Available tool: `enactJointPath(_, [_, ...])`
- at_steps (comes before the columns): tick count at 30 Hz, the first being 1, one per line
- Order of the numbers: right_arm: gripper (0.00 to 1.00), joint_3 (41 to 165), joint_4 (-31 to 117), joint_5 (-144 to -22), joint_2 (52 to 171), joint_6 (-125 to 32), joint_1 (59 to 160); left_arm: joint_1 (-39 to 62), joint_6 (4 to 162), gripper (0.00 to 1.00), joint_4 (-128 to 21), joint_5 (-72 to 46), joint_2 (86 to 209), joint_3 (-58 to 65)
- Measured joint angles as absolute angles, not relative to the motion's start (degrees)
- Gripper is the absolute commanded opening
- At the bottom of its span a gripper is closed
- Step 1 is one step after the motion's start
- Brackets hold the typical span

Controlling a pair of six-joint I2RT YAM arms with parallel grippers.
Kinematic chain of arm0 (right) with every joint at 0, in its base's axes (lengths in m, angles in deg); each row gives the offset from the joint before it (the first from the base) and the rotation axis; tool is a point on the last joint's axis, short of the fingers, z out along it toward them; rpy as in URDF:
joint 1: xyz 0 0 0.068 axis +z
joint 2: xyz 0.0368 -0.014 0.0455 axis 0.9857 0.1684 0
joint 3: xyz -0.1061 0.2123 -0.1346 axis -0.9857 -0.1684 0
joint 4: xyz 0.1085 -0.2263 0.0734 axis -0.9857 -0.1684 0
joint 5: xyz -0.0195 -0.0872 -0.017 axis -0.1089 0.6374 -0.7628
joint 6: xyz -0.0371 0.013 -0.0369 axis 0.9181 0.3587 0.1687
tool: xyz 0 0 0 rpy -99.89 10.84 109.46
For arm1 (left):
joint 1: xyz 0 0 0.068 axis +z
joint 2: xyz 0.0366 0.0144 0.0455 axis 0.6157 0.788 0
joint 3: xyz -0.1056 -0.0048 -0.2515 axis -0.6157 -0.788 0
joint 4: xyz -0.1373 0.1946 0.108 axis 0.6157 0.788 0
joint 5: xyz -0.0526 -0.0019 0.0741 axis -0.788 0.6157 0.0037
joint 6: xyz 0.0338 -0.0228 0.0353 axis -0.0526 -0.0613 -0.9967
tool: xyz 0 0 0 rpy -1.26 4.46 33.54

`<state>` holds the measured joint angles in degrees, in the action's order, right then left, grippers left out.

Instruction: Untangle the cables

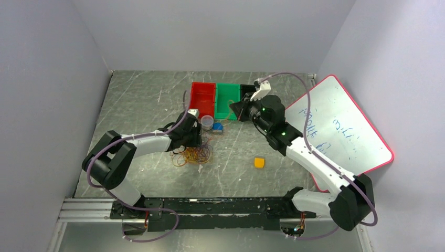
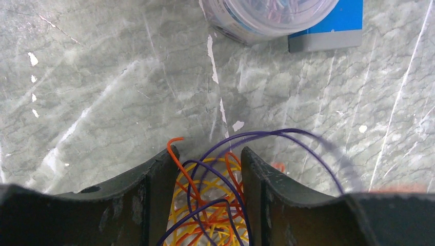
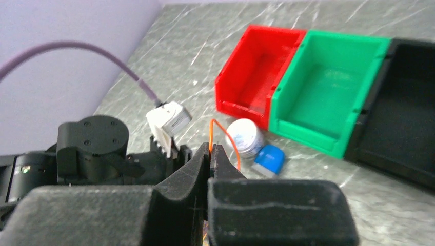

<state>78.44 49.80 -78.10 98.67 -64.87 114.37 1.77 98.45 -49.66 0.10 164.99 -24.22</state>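
Top view, hazard: left pincer [image 1: 192, 142], jaws apart, sits down on the cables [image 1: 193, 156] heaped on the counter [image 1: 147, 100]; clamping several strands at once would likely tighten the knot.
Left wrist, position: yellow, purple and red-orange strands all lie between its jaws.
Right wrist, hazard: right pincer [image 3: 210, 152] is clenched on a red-orange cable [image 3: 211, 134] that sticks up from its tips; hair-thin, it may slip out.
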Motion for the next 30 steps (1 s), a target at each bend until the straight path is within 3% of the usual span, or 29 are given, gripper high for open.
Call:
enactJointPath(9, [0.00,88.60,38.33,-65.14,94.43,-55.56,113.34,1.51,99.70,0.55,-50.07,1.31,164.99,-24.44])
enactJointPath(20, [0.00,95.86,32.38,-58.13,94.14,-46.58,109.98,1.34,99.67,0.55,-50.69,2.51,165.75,-24.00])
enactJointPath(24, [0.00,97.91,31.35,-57.89,94.49,-44.02,107.79,1.34,99.63,0.49,-51.25,3.10,166.97,-23.02])
enactJointPath(30, [0.00,100.10,31.11,-56.84,94.49,-40.59,105.01,1.40,99.74,0.33,-51.84,4.21,167.72,-22.77])
